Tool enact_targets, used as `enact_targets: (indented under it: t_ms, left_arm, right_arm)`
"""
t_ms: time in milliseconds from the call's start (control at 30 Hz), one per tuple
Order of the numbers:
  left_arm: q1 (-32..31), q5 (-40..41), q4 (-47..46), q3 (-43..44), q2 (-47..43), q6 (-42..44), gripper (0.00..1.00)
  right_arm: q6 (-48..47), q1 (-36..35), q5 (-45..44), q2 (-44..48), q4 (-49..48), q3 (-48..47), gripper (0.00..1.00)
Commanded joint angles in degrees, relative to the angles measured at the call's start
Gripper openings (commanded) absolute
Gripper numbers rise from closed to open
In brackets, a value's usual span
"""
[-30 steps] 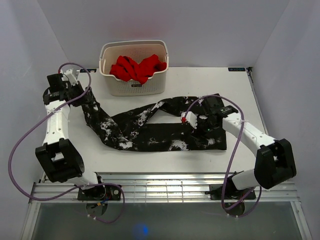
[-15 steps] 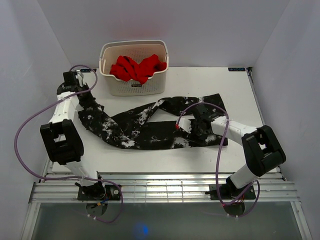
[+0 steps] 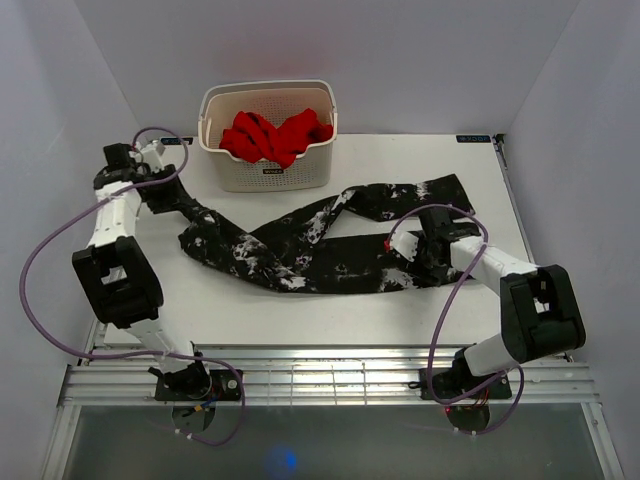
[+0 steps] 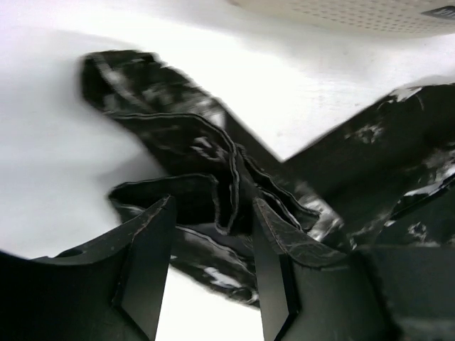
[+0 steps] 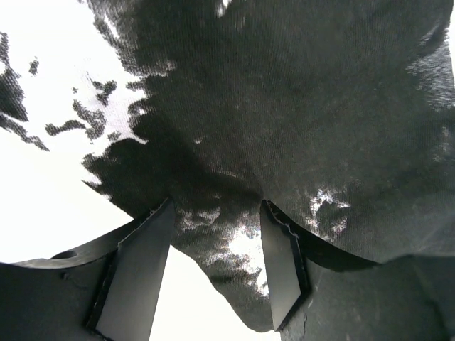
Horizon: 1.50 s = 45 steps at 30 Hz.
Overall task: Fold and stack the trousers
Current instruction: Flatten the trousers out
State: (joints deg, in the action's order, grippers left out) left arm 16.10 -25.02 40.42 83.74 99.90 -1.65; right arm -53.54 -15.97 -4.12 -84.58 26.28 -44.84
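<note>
Parted astride opposite ends of the trousers [image 3: 320,255], the left gripper [image 4: 213,213] and right gripper [image 5: 215,213] pinch no cloth now (fabric bunched between both); seat each over one edge before you close

Top external: fixed, high above and behind the arm bases. It faces forward and down. It stands far enough back to take in the whole table [image 3: 400,310], both arms, the basket [image 3: 240,170] at the far edge and the side walls.

Left wrist: rides on the left arm and looks out along the left gripper [image 4: 213,213], whose fingers fill the lower frame. Low, slanting angle, very near the cloth, soft focus. With the top view it shares the left end of the trousers [image 3: 330,250] and a strip of basket wall.

Right wrist: looks steeply down past the right gripper [image 5: 215,213], near enough that the weave shows. With the top view it shares the trousers' right end.
</note>
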Motion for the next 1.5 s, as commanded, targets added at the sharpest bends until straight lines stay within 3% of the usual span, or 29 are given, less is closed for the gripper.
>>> enact_targets:
  t_ms: [0, 100, 233, 533, 667, 900, 1133, 1300, 1467]
  left_arm:
    - [8.4, -10.0, 10.0, 4.3, -0.4, 17.2, 0.57]
    - [10.3, -13.5, 16.5, 3.5, 1.8, 28.1, 0.58]
    - [11.7, -16.3, 14.3, -2.5, 5.6, 34.0, 0.58]
    - [11.9, -25.7, 11.9, -2.9, 12.1, 32.1, 0.55]
    - [12.5, -25.2, 7.0, -5.2, 8.0, 26.5, 0.55]
    - [14.8, -22.3, -9.7, -8.6, 3.2, 13.4, 0.6]
    - [12.8, -14.4, -12.3, -1.1, 12.1, 9.9, 0.62]
    - [11.9, -10.1, -14.2, 3.6, 19.1, 6.6, 0.62]
    - [9.3, -7.3, -14.7, 5.4, 22.6, 4.9, 0.61]
  right_arm:
    - [-1.0, 0.4, -0.5, 0.6, 10.0, 2.1, 0.58]
    - [1.0, 0.4, 5.9, 1.3, 14.5, -3.3, 0.63]
    - [4.9, 0.1, 16.3, -0.7, 16.9, -18.3, 0.7]
    - [17.8, -12.3, 23.8, -13.2, 12.5, -38.8, 0.72]
    - [22.7, -20.3, 19.3, -15.8, -2.3, -38.4, 0.73]
    - [28.8, -28.5, 14.4, -28.6, -9.7, -47.1, 0.71]
    - [24.1, -29.2, -2.9, -32.1, -18.3, -45.0, 0.66]
    - [19.8, -29.3, -4.1, -28.2, -21.8, -36.4, 0.69]
    - [17.7, -29.3, -4.9, -30.8, -17.9, -36.4, 0.66]
